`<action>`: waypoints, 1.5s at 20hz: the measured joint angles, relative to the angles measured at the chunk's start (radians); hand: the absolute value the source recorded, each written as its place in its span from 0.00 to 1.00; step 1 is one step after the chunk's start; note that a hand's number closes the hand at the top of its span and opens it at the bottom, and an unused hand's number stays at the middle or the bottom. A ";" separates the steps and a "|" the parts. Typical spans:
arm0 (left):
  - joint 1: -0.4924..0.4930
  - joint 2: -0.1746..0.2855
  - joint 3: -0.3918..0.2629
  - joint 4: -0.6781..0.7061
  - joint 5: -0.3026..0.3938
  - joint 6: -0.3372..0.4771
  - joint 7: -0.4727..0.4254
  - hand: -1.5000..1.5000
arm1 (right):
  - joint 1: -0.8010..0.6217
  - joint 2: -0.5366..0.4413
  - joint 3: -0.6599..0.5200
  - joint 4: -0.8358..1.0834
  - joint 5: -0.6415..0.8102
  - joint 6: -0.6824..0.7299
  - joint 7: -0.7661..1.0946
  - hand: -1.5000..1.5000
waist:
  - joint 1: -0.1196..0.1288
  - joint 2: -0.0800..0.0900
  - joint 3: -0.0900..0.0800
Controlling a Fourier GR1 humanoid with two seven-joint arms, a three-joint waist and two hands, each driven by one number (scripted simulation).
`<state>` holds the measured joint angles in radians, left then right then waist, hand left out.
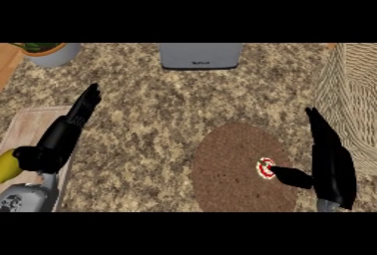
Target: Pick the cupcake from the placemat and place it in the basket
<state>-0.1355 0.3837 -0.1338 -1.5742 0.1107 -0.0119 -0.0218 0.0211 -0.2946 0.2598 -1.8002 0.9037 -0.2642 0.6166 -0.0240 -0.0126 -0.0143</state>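
Cupcake: one, small, with a red and white top; it sits on the placemat, towards the mat's right side and well short of the basket.
Placemat: one, round and brown, lying flat on the speckled worktop in front of the right hand.
Right hand: comes in from the lower right edge and stands edge-on just right of the placemat, with the palm turned towards the cupcake.
Right fingers: straight and held together, pointing away from the robot; they are curled round nothing. The thumb stretches out sideways over the mat, and its tip touches the cupcake's right edge. The cupcake is not lifted or enclosed.
Left hand: shows at the left, raised on its grey forearm and leaning a little to the right, above the right edge of the wooden board.
Left fingers: straight, together, pointing up the view, touching nothing and holding nothing.
Basket: one, pale wicker, at the right edge, only partly in view.
Wooden board: one, at the left edge.
Yellow object: one, at the left edge by the left forearm; what it is cannot be told.
Plant pot: one, top left.
Grey appliance: one, top centre.
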 measured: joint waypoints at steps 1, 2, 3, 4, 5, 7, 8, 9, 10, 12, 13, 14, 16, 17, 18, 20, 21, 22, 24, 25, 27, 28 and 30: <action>-0.003 -0.002 0.000 0.000 0.000 0.001 0.004 0.50 | -0.002 -0.006 0.012 -0.030 0.001 0.064 0.050 0.00 | -0.002 0.000 0.000; -0.005 -0.002 0.001 0.002 0.001 0.001 0.004 0.50 | -0.004 -0.009 0.026 -0.060 -0.002 0.128 0.100 0.00 | -0.002 0.000 0.001; -0.007 -0.002 0.003 0.003 0.001 0.001 0.007 0.50 | -0.003 -0.014 0.036 -0.099 -0.013 0.194 0.149 0.00 | -0.003 -0.001 0.002; -0.007 -0.001 0.003 0.002 0.001 0.000 0.010 0.50 | -0.001 -0.015 0.050 -0.139 -0.023 0.257 0.201 0.00 | -0.003 -0.001 0.003; -0.008 -0.001 0.004 0.007 0.001 -0.002 0.005 0.50 | -0.009 -0.015 0.056 -0.183 -0.041 0.321 0.253 0.00 | -0.003 0.000 0.003; -0.009 0.001 0.007 0.012 0.000 -0.009 -0.005 0.50 | -0.023 -0.002 0.077 -0.275 -0.072 0.434 0.354 0.00 | 0.000 0.001 0.005; -0.004 0.002 0.008 0.009 0.001 -0.011 -0.007 0.50 | -0.021 0.000 0.081 -0.327 -0.091 0.478 0.389 0.00 | 0.002 0.002 0.006; -0.007 0.005 0.013 0.004 0.008 -0.017 0.001 0.50 | -0.025 0.004 0.083 -0.373 -0.106 0.513 0.420 0.00 | 0.004 0.002 0.007; -0.009 0.008 0.017 0.001 0.010 -0.019 0.005 0.50 | -0.023 0.009 0.081 -0.420 -0.122 0.540 0.445 0.00 | 0.005 0.003 0.007; -0.010 0.012 0.022 -0.012 0.014 -0.025 0.012 0.50 | -0.020 0.018 0.084 -0.501 -0.141 0.579 0.486 0.00 | 0.008 0.003 0.008; -0.008 0.008 0.020 -0.016 0.012 -0.023 0.013 0.50 | -0.027 0.021 0.077 -0.508 -0.145 0.592 0.498 0.00 | 0.010 0.004 0.009; -0.015 0.004 0.022 -0.004 0.008 -0.022 0.009 0.50 | -0.022 0.019 0.075 -0.514 -0.146 0.606 0.503 0.00 | 0.009 0.005 0.009; -0.012 0.000 0.018 -0.023 0.009 -0.025 0.026 0.50 | -0.033 0.026 0.073 -0.520 -0.148 0.629 0.519 0.00 | 0.012 0.006 0.010; -0.021 -0.006 0.016 -0.014 0.003 -0.023 0.025 0.50 | -0.033 0.023 0.062 -0.522 -0.149 0.643 0.518 0.00 | 0.012 0.007 0.011; -0.028 -0.006 0.023 0.000 0.006 -0.030 0.021 0.50 | -0.038 0.028 0.062 -0.523 -0.149 0.652 0.523 0.00 | 0.012 0.008 0.011; -0.024 -0.011 0.025 -0.004 0.001 -0.034 0.022 0.50 | -0.046 0.043 0.055 -0.523 -0.149 0.662 0.528 0.00 | 0.015 0.009 0.012; -0.030 -0.019 0.022 -0.004 -0.003 -0.033 0.027 0.50 | -0.056 0.053 0.045 -0.523 -0.150 0.667 0.529 0.00 | 0.016 0.009 0.012; -0.027 -0.015 0.031 0.000 0.001 -0.042 0.023 0.50 | -0.046 0.056 0.037 -0.523 -0.149 0.669 0.523 0.00 | 0.016 0.010 0.012; -0.046 -0.036 0.029 0.021 -0.017 -0.036 0.018 0.50 | -0.037 0.073 0.028 -0.519 -0.148 0.667 0.507 0.00 | 0.017 0.011 0.013; -0.040 -0.038 0.032 0.018 -0.021 -0.039 0.015 0.50 | -0.027 0.079 0.024 -0.515 -0.145 0.664 0.495 0.00 | 0.018 0.011 0.013; -0.037 -0.053 0.024 0.011 -0.040 -0.032 0.021 0.50 | -0.004 0.096 0.033 -0.500 -0.124 0.646 0.472 0.00 | 0.019 0.011 0.014; -0.032 -0.053 0.029 0.003 -0.038 -0.039 0.021 0.50 | 0.016 0.097 0.024 -0.497 -0.112 0.634 0.448 0.00 | 0.019 0.011 0.014; -0.032 -0.054 0.040 0.009 -0.039 -0.050 0.014 0.50 | 0.034 0.114 0.023 -0.464 -0.067 0.602 0.411 0.00 | 0.020 0.011 0.014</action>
<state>-0.1676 0.3298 -0.0934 -1.5650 0.0717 -0.0614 -0.0073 0.0550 -0.1811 0.2832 -2.2645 0.8367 0.3377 1.0274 -0.0039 -0.0012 -0.0002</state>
